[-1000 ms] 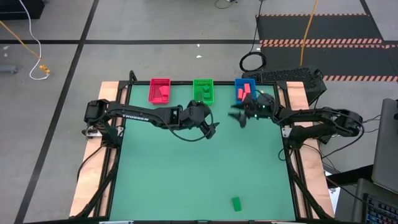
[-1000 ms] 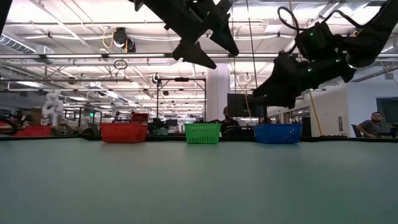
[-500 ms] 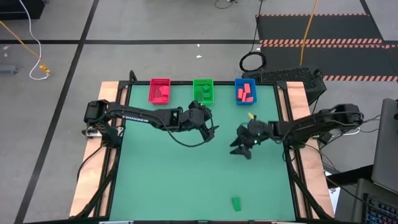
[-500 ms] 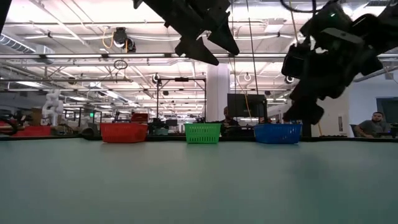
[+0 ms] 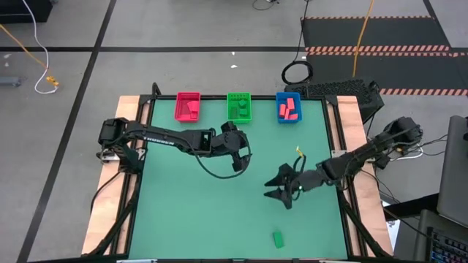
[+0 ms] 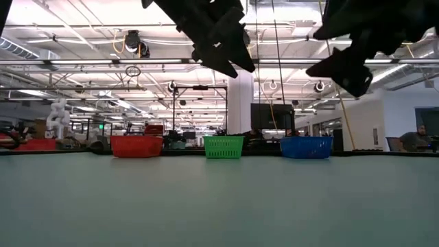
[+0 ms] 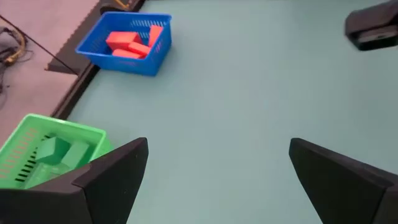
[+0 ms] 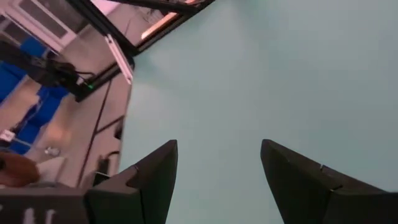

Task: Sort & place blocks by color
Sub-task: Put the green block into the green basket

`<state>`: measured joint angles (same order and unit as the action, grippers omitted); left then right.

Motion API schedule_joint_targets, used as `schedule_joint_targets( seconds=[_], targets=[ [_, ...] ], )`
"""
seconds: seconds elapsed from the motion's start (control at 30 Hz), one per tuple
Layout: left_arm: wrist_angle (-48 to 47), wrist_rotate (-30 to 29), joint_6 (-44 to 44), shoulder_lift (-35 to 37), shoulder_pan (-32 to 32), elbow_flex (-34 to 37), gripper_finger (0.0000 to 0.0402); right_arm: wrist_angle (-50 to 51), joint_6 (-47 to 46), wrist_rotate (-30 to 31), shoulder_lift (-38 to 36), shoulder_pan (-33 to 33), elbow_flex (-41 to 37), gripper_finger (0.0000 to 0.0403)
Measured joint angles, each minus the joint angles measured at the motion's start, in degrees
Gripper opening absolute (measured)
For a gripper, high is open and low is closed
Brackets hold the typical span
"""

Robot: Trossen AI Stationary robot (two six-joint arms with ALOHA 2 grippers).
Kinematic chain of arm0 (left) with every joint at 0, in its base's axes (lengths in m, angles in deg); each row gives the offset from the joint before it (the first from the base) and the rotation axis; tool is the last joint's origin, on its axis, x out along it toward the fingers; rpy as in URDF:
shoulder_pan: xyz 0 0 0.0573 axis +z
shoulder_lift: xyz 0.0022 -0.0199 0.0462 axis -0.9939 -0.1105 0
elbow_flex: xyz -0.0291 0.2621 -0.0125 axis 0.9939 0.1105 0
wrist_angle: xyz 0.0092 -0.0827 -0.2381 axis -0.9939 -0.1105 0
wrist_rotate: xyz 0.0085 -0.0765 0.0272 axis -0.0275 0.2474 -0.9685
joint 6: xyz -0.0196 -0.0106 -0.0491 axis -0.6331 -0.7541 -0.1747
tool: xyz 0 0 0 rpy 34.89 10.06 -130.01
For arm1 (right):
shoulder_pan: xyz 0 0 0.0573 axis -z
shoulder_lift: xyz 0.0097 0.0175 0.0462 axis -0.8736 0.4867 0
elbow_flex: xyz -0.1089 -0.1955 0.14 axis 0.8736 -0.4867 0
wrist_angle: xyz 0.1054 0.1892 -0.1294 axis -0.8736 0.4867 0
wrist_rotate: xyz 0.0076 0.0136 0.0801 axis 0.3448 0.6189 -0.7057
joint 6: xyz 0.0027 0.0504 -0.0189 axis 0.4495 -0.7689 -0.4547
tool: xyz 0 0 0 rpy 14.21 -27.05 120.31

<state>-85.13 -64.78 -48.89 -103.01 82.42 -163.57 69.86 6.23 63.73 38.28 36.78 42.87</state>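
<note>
One green block (image 5: 278,239) lies flat on the green mat near the table's near edge. My right gripper (image 5: 273,191) hangs open above the mat, a little to the far side of that block; its wrist view (image 8: 217,146) shows only bare mat between the fingers. My left gripper (image 5: 239,161) is open over the middle of the table, on the near side of the green bin (image 5: 239,107). Green blocks (image 7: 59,151) lie in the green bin, red blocks (image 7: 127,43) in the blue bin (image 5: 288,107), and red blocks in the red bin (image 5: 188,107).
The three bins stand in a row along the far edge of the table. In the low view both grippers, left (image 6: 219,51) and right (image 6: 343,65), hang well above the mat. The mat (image 5: 190,212) between the arms and the near-left corner is bare.
My right gripper has swung from beside the blue bin toward the near edge, ending just on the far side of the lone green block, open throughout. My left gripper has drifted slightly toward the near edge. No block has moved.
</note>
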Motion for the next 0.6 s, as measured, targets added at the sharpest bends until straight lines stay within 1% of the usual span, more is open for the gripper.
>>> schedule_joint_targets(
  seconds=[0.1, 0.17, 0.23, 0.37, 0.5, 0.6],
  targets=[
    [-1.0, 1.2, 0.1, 0.0, -0.1, 0.0, 0.0392, 0.1, -5.5, 4.0, 3.1, -4.1, 2.6, 0.0224],
    [-1.5, 2.4, 0.5, 0.0, -0.4, 0.0, 0.0392, 2.6, -10.2, 4.4, 6.0, -6.1, 5.1, 0.0224],
    [-1.9, 3.7, 1.3, 0.0, -0.7, 0.0, 0.0392, 7.2, -16.0, 3.8, 9.3, -7.6, 8.8, 0.0224],
    [-3.1, 4.8, 3.0, 0.0, -1.4, 0.0, 0.0392, 15.4, -25.6, -1.5, 16.2, -8.9, 17.6, 0.0224],
    [-4.4, 4.8, 3.3, 0.0, -2.7, 0.0, 0.0392, 22.6, -36.0, -9.0, 21.9, -9.1, 27.5, 0.0224],
    [-4.8, 5.0, 3.4, 0.0, -4.4, 0.0, 0.0392, 29.9, -45.2, -13.6, 25.3, -9.1, 34.8, 0.0224]
  ],
)
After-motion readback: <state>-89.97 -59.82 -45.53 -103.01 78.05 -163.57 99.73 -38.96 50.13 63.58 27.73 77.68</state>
